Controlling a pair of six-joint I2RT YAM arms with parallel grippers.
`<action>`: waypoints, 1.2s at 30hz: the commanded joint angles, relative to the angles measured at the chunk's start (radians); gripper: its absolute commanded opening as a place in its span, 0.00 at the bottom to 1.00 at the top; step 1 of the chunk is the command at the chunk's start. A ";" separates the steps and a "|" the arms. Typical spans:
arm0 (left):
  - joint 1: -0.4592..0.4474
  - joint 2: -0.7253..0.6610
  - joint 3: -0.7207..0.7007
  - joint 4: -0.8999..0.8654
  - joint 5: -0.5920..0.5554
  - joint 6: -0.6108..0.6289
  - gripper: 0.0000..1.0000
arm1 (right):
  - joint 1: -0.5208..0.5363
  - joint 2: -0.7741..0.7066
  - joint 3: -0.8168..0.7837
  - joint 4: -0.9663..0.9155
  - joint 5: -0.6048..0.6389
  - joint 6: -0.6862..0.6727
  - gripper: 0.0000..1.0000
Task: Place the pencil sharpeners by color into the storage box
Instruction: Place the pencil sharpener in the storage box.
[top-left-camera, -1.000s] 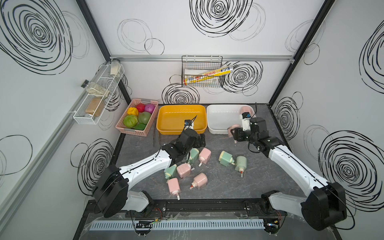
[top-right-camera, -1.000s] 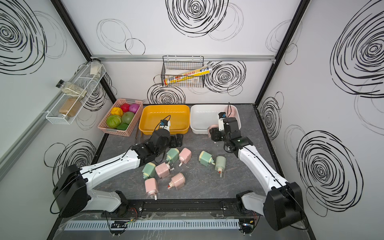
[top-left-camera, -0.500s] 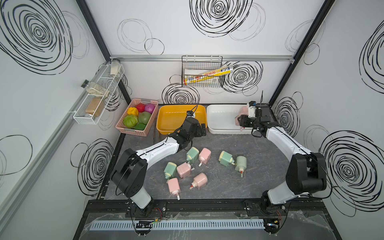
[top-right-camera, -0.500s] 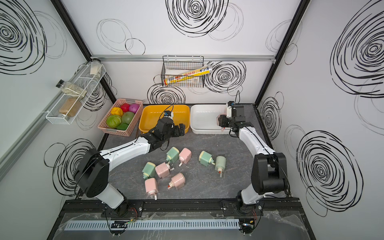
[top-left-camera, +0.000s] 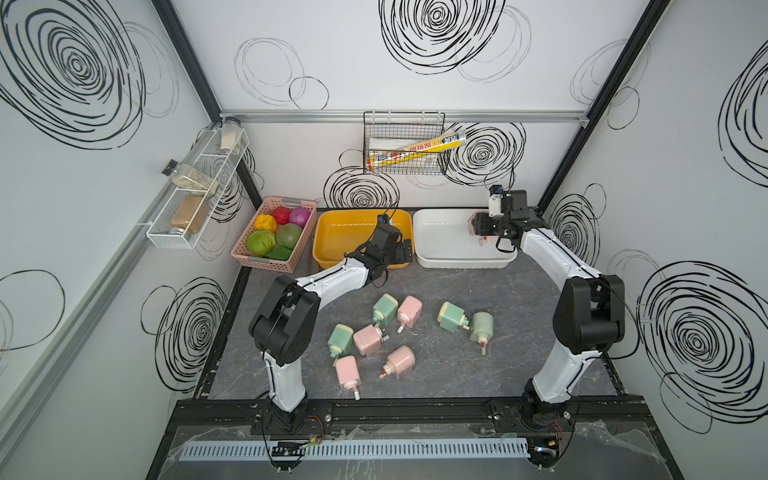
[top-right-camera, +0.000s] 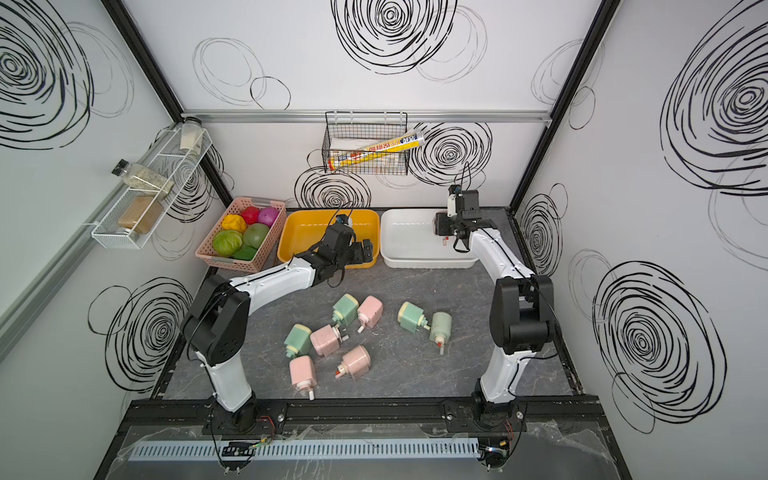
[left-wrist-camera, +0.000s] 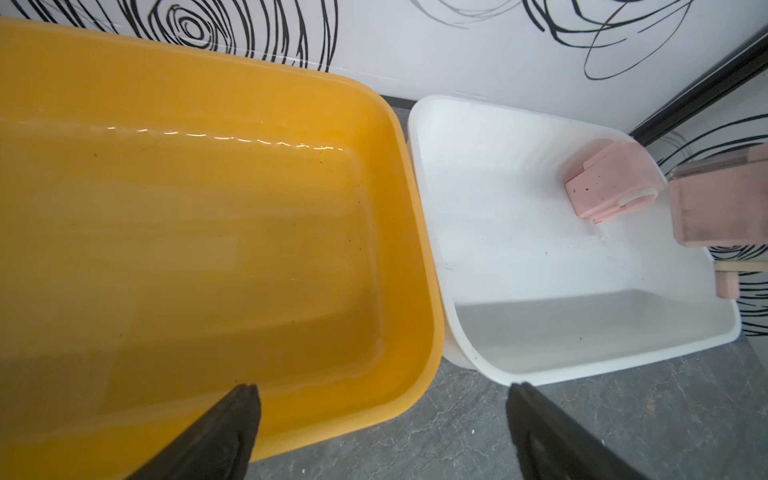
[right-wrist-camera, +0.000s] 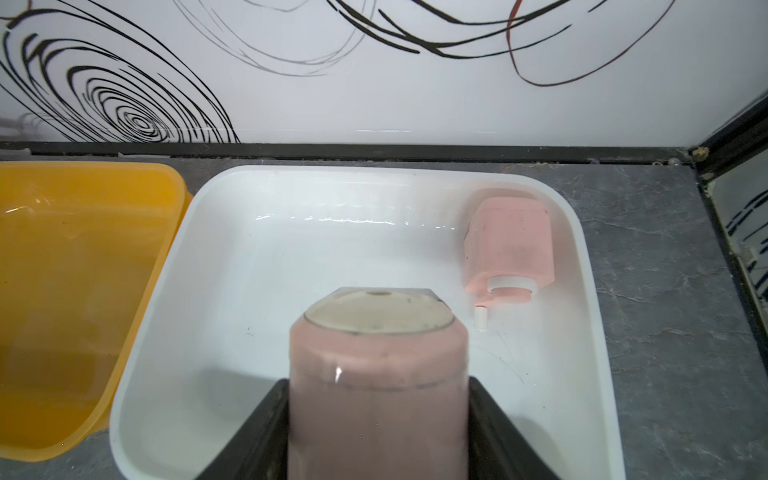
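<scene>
the right gripper (right-wrist-camera: 376, 424) is clamped on a pink sharpener (right-wrist-camera: 376, 374), holding it above the white bin (right-wrist-camera: 249, 266) at the back right of the table (top-left-camera: 498, 357). a second pink sharpener (right-wrist-camera: 513, 249) lies inside that bin, in its far right corner, apart from the held one. the left gripper (left-wrist-camera: 382, 432) hangs with its jaws wide apart and nothing between them, over the near rim where the yellow bin (left-wrist-camera: 187, 232) and the white bin stand side by side. the yellow bin holds nothing. in both top views eight sharpeners lie loose on the middle of the table: four pink (top-left-camera: 409, 311) (top-left-camera: 368, 340) (top-left-camera: 400, 362) (top-left-camera: 347, 371) and four green (top-left-camera: 384, 308) (top-left-camera: 340, 338) (top-left-camera: 451, 316) (top-left-camera: 482, 326). a pink basket of toy vegetables (top-left-camera: 272, 232) stands at the back left corner, just beside the yellow bin.
</scene>
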 joint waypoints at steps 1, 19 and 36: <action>0.011 0.060 0.080 -0.013 0.033 0.034 0.99 | 0.015 0.058 0.096 -0.072 0.072 -0.028 0.00; 0.011 0.175 0.179 -0.035 0.017 0.047 0.99 | 0.083 0.433 0.539 -0.321 0.337 -0.093 0.00; 0.016 0.324 0.410 -0.115 0.060 0.063 0.99 | 0.088 0.598 0.742 -0.349 0.387 -0.114 0.00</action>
